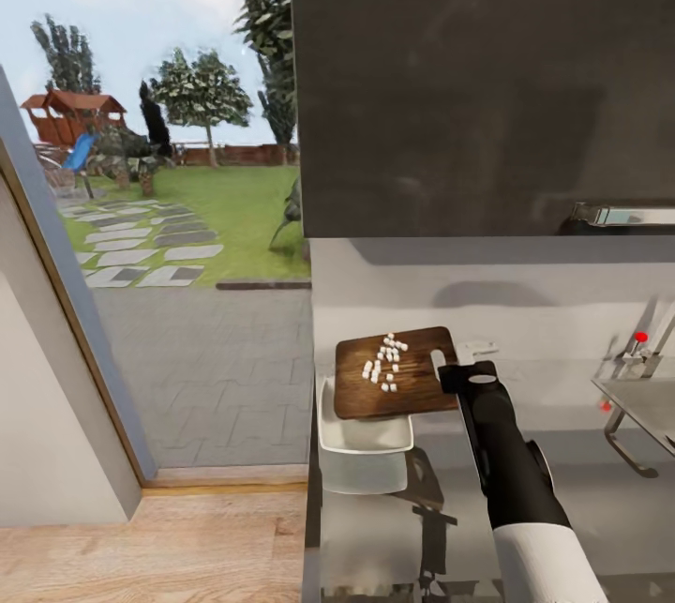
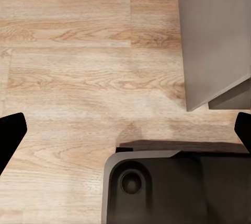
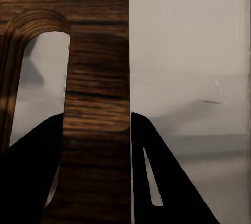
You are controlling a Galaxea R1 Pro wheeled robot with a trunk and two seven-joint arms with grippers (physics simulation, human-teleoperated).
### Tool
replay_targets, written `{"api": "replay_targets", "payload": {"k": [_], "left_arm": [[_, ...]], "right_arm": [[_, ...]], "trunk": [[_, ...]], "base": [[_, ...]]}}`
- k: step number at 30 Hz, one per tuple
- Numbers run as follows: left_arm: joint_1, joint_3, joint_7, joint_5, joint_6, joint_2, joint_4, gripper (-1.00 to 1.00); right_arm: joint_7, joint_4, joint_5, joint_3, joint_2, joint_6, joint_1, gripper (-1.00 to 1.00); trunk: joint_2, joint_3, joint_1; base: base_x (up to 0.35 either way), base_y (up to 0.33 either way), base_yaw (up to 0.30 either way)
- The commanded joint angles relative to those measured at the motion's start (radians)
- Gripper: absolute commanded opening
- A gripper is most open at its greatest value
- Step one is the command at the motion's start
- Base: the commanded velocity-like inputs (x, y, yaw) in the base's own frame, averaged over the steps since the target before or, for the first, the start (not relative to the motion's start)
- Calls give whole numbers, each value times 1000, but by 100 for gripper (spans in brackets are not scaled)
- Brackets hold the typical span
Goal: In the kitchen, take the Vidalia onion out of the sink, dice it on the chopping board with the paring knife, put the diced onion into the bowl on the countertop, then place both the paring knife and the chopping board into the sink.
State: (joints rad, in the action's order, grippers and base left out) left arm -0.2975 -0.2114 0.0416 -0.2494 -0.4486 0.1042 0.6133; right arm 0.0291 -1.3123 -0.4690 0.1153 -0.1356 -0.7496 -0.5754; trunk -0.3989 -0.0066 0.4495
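The board (image 1: 394, 387) is dark brown wood with visible grain. The bowl (image 1: 361, 439) looks smooth, glossy white. The desk (image 1: 412, 528) is grey and slightly reflective. The sink (image 1: 647, 401) is grey steel. The floor (image 2: 78, 78) is pale matt wood.

no readable text, no labels, no brands, no numbers, no signs anywhere

Home kitchen, simulated. Evidence: grey countertop (image 1: 581, 509) under a dark wall cabinet (image 1: 478, 78), steel sink (image 1: 647, 406) with faucet (image 1: 642, 345), chopping board (image 1: 394, 387) over a white bowl (image 1: 361, 439). Wood plank floor (image 2: 78, 78); a large window (image 1: 159, 162) overlooks garden.
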Motion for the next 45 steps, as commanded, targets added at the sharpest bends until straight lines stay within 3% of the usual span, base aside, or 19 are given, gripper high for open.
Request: {"api": "replay_targets", "payload": {"k": [1,25,31,45], "left_arm": [[0,-8,4,-10,-3,2,1,100],[0,-8,4,-10,-3,2,-1,100],[0,-8,4,-10,-2,2,-1,100],[0,-8,4,-10,-3,2,-1,100]], "right_arm": [[-1,-1,-3,1,-1,-4,-2,-100],[-8,0,-2,-2,-1,38,-8,-100],[-8,4,1,-2,-2,110,-8,-100],[-8,18,1,-2,-1,162,-9,-100]], "trunk": [[-1,-1,0],[-1,-1,0],[-1,-1,0],[-1,-1,0]], "base": [[0,0,0],[0,0,0],[0,0,0],[0,0,0]]}}
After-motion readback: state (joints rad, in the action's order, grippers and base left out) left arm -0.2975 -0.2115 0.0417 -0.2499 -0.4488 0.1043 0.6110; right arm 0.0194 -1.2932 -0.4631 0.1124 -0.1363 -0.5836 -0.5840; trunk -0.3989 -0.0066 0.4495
